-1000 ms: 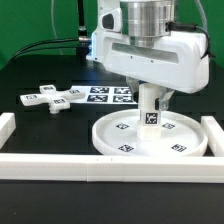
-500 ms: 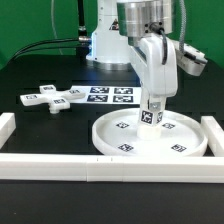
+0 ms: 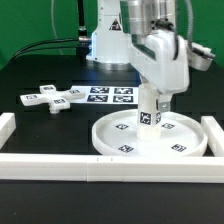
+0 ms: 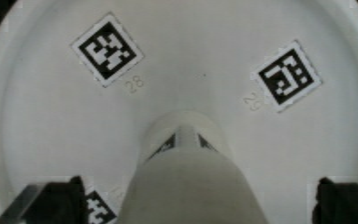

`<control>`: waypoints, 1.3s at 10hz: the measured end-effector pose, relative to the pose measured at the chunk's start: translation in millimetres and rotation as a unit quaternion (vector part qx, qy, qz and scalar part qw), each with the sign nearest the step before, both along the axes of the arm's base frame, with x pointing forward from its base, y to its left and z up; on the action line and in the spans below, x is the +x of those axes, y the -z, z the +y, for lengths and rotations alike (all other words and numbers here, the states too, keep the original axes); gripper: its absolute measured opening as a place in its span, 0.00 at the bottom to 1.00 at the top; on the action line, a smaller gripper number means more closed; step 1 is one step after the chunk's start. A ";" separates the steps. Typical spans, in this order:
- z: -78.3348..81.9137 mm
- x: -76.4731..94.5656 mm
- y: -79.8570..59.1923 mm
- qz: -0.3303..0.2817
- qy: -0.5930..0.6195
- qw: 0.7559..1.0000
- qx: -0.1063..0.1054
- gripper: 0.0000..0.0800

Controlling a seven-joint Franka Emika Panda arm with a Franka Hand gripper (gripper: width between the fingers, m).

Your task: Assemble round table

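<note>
The large round disc (image 3: 122,141) lies flat at the front right of the table. The short cylinder leg (image 3: 150,114) stands upright at its middle. My gripper (image 3: 151,99) is over the leg's top, with its jaws on either side. In the wrist view the leg (image 4: 194,165) rises between the two dark fingertips (image 4: 55,203), with a gap on each side. There my gripper (image 4: 197,205) is open, and the disc (image 4: 194,60) with its tags lies below. The cross-shaped base (image 3: 55,98) lies flat at the exterior view's left.
The marker board (image 3: 110,95) lies behind the disc, between it and the base. Long white border bars (image 3: 100,168) run along the front and up both sides (image 3: 213,135). The arm's base stands at the back.
My gripper has turned about its upright axis over the leg. Its wide face showed a second ago and its narrow side shows now. The leg and disc stay in place.
</note>
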State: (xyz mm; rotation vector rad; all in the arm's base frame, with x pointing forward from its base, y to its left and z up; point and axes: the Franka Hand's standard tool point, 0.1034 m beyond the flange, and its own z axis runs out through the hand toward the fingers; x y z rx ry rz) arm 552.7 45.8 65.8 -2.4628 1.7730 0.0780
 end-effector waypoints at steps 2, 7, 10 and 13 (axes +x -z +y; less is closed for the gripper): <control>0.1 -0.3 0.6 -0.007 -0.069 0.998 -0.002 0.81; -6.3 2.4 -4.5 -0.048 -0.378 0.924 -0.009 0.81; -6.7 2.5 -4.5 -0.060 -0.483 0.873 -0.012 0.81; -6.6 2.8 -6.2 -0.068 -0.599 0.797 -0.020 0.81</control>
